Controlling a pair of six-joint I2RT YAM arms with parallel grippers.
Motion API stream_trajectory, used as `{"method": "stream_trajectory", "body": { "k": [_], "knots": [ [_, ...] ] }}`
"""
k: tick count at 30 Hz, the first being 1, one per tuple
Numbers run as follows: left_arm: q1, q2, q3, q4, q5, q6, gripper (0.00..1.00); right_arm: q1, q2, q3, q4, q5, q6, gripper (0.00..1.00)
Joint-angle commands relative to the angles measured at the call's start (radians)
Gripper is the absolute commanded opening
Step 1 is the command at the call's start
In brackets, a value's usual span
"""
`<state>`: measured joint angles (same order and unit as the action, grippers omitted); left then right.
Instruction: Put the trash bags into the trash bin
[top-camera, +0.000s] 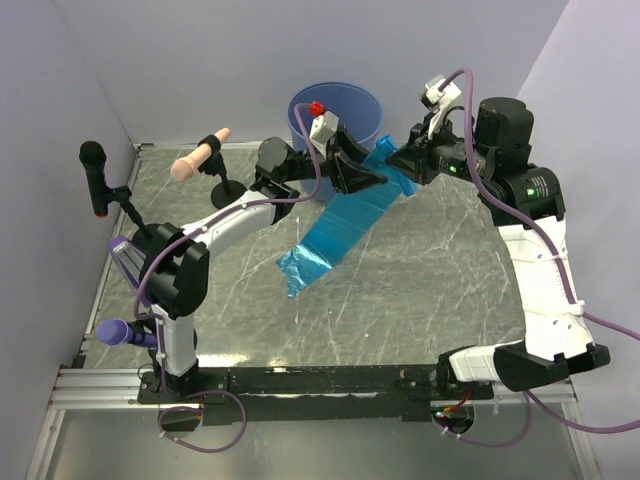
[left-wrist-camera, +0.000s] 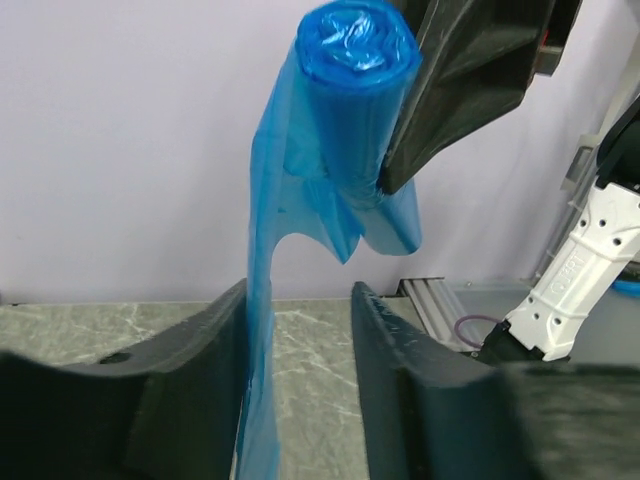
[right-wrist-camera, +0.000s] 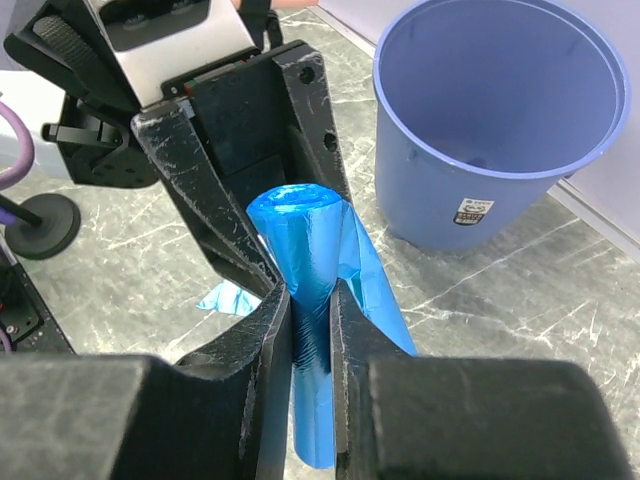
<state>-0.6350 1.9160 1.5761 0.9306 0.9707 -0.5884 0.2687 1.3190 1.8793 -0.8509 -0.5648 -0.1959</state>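
Observation:
My right gripper (right-wrist-camera: 310, 292) is shut on a tightly wound roll of bright-blue trash bags (right-wrist-camera: 305, 250), held in the air above the table. A loose strip of film (top-camera: 325, 240) hangs from the roll and trails down-left onto the marble table. In the left wrist view the roll (left-wrist-camera: 355, 60) is above, and its strip (left-wrist-camera: 262, 300) drops between my left gripper's fingers (left-wrist-camera: 300, 295), lying against the left finger. Those jaws stand apart with a clear gap. The round blue trash bin (top-camera: 335, 105) stands upright at the back, just behind both grippers, and looks empty (right-wrist-camera: 495, 110).
A black microphone-like object on a stand (top-camera: 93, 170) and a beige handle on a stand (top-camera: 200, 158) are at the back left. A purple-tipped tool (top-camera: 125, 330) sits by the left arm's base. Lilac walls close in the table.

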Motion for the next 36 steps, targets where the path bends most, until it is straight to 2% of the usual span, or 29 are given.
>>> {"method": "stream_trajectory", "body": {
  "k": [1, 5, 16, 20, 26, 31, 36],
  "knots": [
    [0.000, 0.008, 0.016, 0.073, -0.033, -0.050, 0.42, 0.004, -0.007, 0.032, 0.023, 0.009, 0.001, 0.00],
    [0.000, 0.011, 0.015, 0.074, -0.040, -0.054, 0.31, 0.004, -0.006, 0.032, 0.027, 0.014, 0.006, 0.00],
    [-0.005, 0.015, 0.009, 0.068, -0.043, -0.044, 0.19, 0.004, -0.001, 0.030, 0.033, 0.017, 0.019, 0.00],
    [-0.006, 0.020, 0.013, 0.065, -0.027, -0.030, 0.05, 0.004, -0.003, 0.027, 0.035, 0.020, 0.023, 0.00],
    [-0.008, 0.020, 0.002, 0.059, -0.018, -0.022, 0.06, 0.003, 0.003, 0.035, 0.046, 0.025, 0.030, 0.00],
    [-0.008, 0.021, 0.002, 0.053, -0.029, -0.021, 0.13, 0.003, 0.006, 0.035, 0.044, 0.019, 0.033, 0.00],
    [-0.009, 0.025, 0.002, 0.050, -0.030, -0.021, 0.16, 0.003, 0.005, 0.029, 0.049, 0.013, 0.041, 0.00]
  ]
}}
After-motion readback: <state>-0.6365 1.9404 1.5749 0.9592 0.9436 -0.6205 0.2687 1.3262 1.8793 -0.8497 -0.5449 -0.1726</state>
